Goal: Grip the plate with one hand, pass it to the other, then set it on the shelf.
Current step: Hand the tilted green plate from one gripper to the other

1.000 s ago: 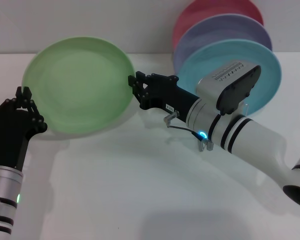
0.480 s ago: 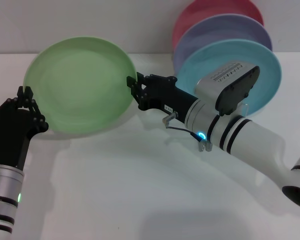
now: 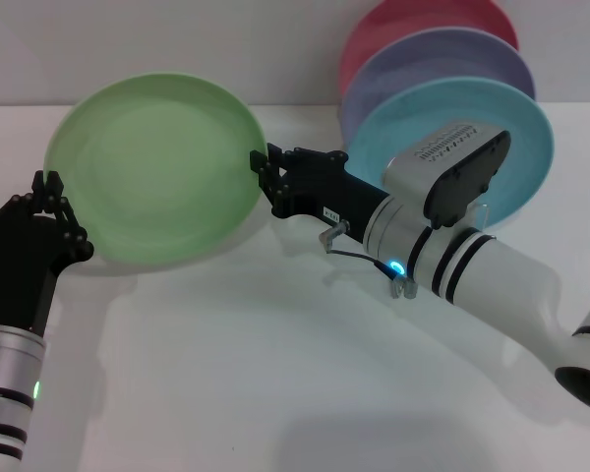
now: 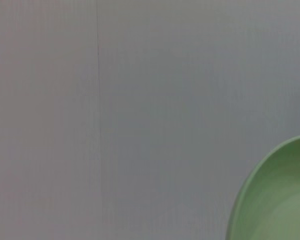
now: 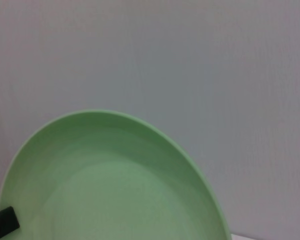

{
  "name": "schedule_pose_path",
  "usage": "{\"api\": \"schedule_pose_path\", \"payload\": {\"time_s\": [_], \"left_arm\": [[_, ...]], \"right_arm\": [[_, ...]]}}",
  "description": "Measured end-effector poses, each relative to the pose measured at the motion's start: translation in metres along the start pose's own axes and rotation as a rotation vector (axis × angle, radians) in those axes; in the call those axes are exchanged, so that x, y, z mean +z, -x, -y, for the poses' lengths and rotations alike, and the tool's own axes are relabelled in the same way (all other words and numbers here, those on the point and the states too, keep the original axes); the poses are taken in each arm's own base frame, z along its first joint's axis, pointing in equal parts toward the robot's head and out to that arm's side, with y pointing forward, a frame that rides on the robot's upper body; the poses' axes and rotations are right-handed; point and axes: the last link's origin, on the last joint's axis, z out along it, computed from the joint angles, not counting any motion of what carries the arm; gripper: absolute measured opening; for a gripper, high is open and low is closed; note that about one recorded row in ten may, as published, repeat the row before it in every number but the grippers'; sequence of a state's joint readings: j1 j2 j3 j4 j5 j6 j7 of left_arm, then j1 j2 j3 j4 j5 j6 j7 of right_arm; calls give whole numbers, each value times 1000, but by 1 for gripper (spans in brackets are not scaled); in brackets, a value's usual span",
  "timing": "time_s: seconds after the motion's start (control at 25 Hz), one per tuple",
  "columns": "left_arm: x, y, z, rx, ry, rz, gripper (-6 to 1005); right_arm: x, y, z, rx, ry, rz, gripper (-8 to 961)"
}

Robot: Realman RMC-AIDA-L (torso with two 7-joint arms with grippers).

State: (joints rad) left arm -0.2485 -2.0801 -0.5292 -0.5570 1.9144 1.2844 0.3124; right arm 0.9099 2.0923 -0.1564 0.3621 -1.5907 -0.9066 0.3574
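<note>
Little has shifted: the plate (image 3: 157, 165) stays pinched by the closed left gripper (image 3: 51, 211) and right gripper (image 3: 265, 167) off the table's far-left corner, handover unfinished

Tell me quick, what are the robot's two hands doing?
Left gripper: at the green plate rim, grip cannot be told.
Right gripper: shut on the plate's other edge.

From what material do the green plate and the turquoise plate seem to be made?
The green plate, gripped at its rim by the right gripper, looks like matte plastic: even colour, soft dull sheen, no glaze glare. The turquoise plate looks the same, probably plastic too; neither can be confirmed by sight.
</note>
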Motion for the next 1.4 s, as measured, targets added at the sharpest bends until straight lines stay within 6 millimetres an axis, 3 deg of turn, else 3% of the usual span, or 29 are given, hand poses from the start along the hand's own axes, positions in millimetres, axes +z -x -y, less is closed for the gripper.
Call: {"api": "schedule_pose_path", "payload": {"time_s": [1.4], "left_arm": [[0,0,1,0,3,-2,36]], "right_arm": [[1,1,0,-5,-6,3,99]]}}
